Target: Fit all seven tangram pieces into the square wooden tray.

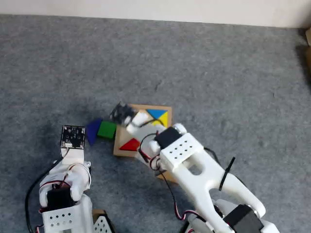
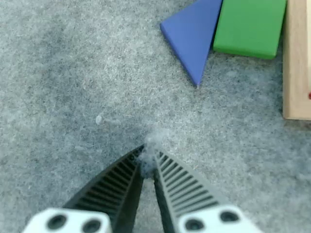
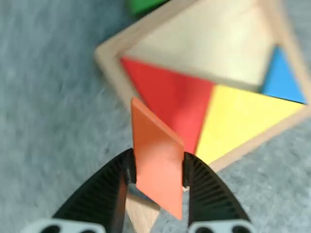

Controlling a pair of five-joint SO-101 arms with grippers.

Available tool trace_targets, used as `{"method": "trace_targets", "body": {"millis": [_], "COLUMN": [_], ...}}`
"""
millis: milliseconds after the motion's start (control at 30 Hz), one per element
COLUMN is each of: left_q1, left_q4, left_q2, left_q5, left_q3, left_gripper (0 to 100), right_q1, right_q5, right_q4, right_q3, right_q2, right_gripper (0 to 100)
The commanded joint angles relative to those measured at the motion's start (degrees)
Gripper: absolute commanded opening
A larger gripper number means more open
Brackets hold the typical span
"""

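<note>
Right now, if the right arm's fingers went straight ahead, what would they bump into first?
Probably the red triangle piece lying in the square wooden tray. The right arm's fingers, shut on the orange parallelogram piece, point at it. How high they hang above it is unclear.

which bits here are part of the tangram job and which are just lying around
Job: wooden tray, red triangle, yellow triangle, light blue triangle, orange parallelogram in the right gripper, dark blue triangle, green square.
Lying about: lint speck on the carpet, brown thing at the edge.
</note>
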Motion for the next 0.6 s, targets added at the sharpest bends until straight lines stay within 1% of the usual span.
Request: {"method": "trace_targets", "body": {"millis": [0, 233, 367, 500, 567], "left_q1": [-0.6, -0.6, -0.6, -0.6, -0.6], "left_q4": [-0.8, -0.8, -0.8, -0.8, -0.8], "left_q2": [-0.4, -0.4, -0.4, -0.4, -0.4], "left_q5": [0.3, 0.3, 0.3, 0.3, 0.3], "left_q3": [1.1, 1.1, 1.1, 1.1, 1.1], "left_gripper": [1, 1, 1, 1, 1], "right_q1": [3.6, 3.6, 3.8, 3.7, 3.7], "right_q5": [-11.8, -24.2, -30.6, -35.1, -35.8], "right_q4": [-1.0, -1.3, -5.2, -6.7, -6.8], "right_q3": [-7.9, -12.6, -12.7, -14.5, -16.9], "right_q2": [-2.5, -2.4, -1.9, 2.8, 6.5], "right_gripper": [5.8, 5.8, 5.8, 5.8, 5.8]}}
